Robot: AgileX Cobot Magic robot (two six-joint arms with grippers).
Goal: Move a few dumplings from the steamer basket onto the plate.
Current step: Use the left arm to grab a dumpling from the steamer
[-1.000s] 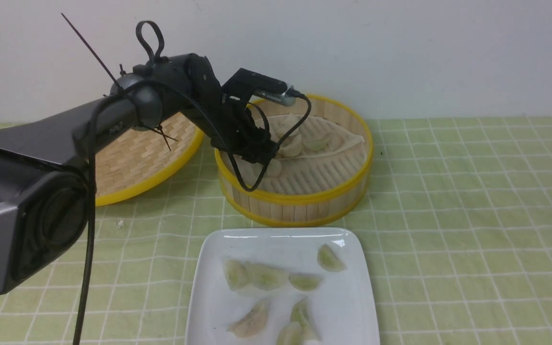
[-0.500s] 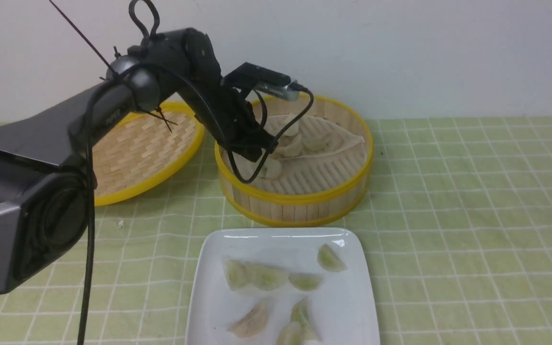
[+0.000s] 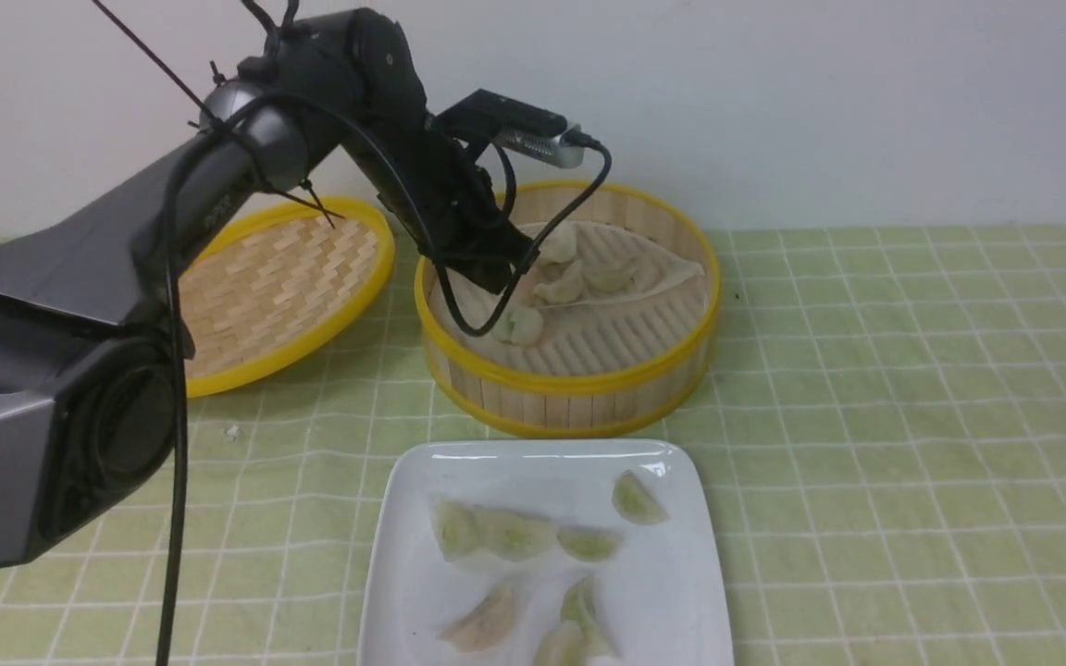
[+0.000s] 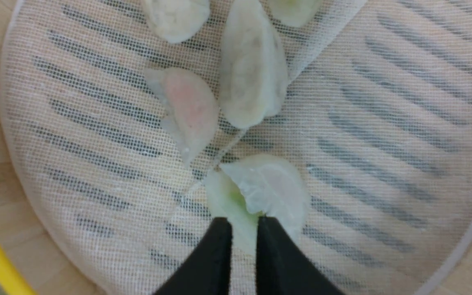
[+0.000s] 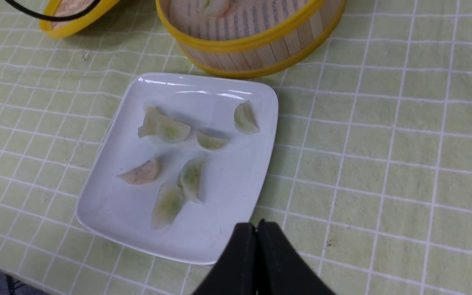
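My left gripper [image 3: 507,294] reaches into the steamer basket [image 3: 570,381] and is nearly shut and empty above a pale green dumpling [image 4: 260,192], which lies below the fingertips on the mesh liner. Several more dumplings lie on the liner beyond it, one of them pinkish [image 4: 189,108] and one long and whitish [image 4: 252,78]. The white square plate [image 3: 681,573] in front of the basket carries several dumplings [image 3: 496,532]. My right gripper [image 5: 256,224] is shut and empty, above the cloth beside the plate's [image 5: 228,184] corner. It does not show in the front view.
The shallow woven lid [image 3: 274,287] with a yellow rim leans to the left of the basket. A green checked cloth [image 3: 912,416] covers the table. The left arm's cable [image 3: 172,518] hangs down at the left. A white wall stands behind.
My left arm has risen and drawn back a little toward the basket's left side. Its jaws have nearly closed above the green dumpling. The plate and its dumplings have not moved.
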